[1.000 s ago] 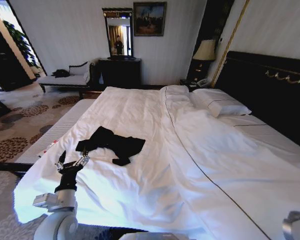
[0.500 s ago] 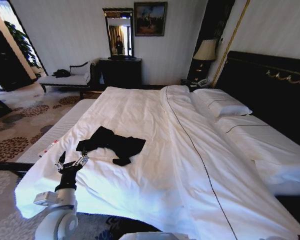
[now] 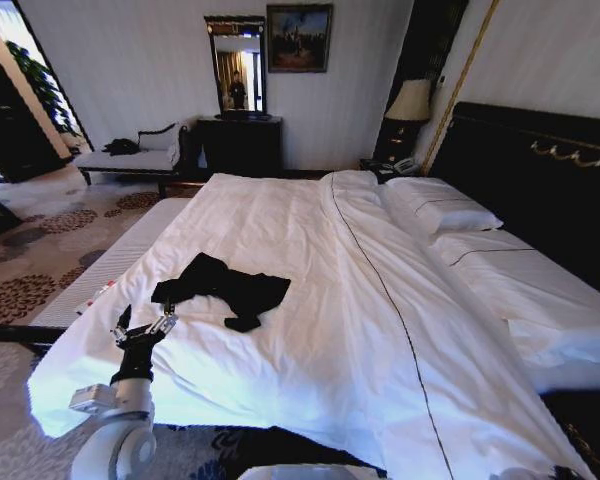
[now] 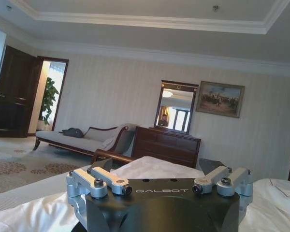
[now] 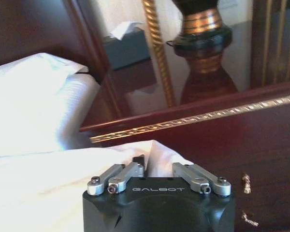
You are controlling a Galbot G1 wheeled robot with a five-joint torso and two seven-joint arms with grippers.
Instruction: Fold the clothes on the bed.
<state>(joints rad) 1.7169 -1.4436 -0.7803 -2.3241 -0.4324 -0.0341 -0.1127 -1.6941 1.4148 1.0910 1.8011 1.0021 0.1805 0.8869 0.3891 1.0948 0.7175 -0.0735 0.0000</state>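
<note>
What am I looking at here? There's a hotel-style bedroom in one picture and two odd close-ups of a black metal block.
It is a wheeled robot with two arms, meant to fold clothes. The wide picture comes from a camera on its head, looking down at the bed. The two close-ups come from cameras on its wrists, so each black block is that arm's own gripper seen from behind. The left gripper is raised and open over the near corner of the bed, holding nothing. The right gripper is over by the bed's dark headboard, near white bedding; whether it grips anything cannot be made out. A crumpled black T-shirt lies unfolded on the sheets, a little beyond the left gripper and untouched.
</note>
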